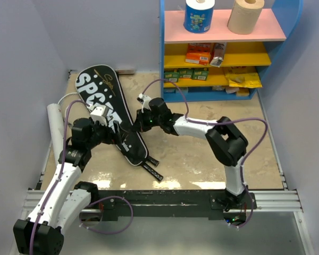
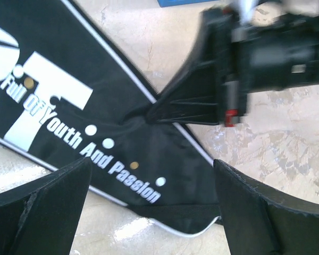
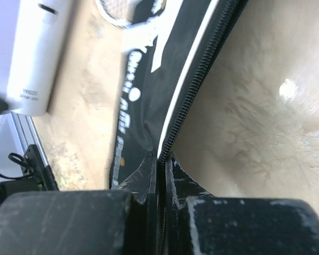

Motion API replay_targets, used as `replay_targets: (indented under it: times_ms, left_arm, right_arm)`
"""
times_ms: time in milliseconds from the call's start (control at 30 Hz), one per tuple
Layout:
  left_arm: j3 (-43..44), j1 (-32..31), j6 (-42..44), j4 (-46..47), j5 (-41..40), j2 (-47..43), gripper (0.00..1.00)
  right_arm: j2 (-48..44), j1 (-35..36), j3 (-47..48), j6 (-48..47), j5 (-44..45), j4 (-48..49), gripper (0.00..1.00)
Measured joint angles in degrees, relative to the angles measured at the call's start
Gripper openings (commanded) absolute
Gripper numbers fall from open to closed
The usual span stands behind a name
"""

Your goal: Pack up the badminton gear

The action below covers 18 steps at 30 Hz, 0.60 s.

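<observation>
right claw [image 3: 158, 160]: pinches cover [image 1: 94, 81] edge | cover: racket handles [image 1: 151, 169] poking out

The cover [image 1: 95, 87] is matt black cloth, the table [image 1: 191, 159] glossy mottled stone-look, the tube [image 3: 37, 53] smooth white.

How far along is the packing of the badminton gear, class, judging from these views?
Done: black racket handles poke from the narrow end of the black cover, so the racket heads seem to be inside. In hand: the right pincer is shut on the cover's zipper edge; the left pincer hangs open above the lettering. Left: the white tube lies outside, beside the cover; closing the cover likely remains.
</observation>
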Motion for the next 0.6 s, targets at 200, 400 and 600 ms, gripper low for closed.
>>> replay_targets:
  times_ms: [200, 400, 600]
  left_arm:
    - [0.0, -0.1, -0.7, -0.2, -3.1, -1.0, 1.0]
    - [0.7, -0.1, -1.7, -3.0, -10.6, -0.8, 1.0]
    - [8.3, -0.1, -3.9, -8.0, -15.2, 0.5, 1.0]
  right_arm:
    - [-13.0, 4.7, -2.3, -6.2, 9.8, -5.1, 0.0]
    - [-22.2, 12.3, -8.4, -8.0, 21.6, -8.4, 0.0]
    - [-21.0, 22.6, -9.3, -2.7, 33.7, -13.5, 0.0]
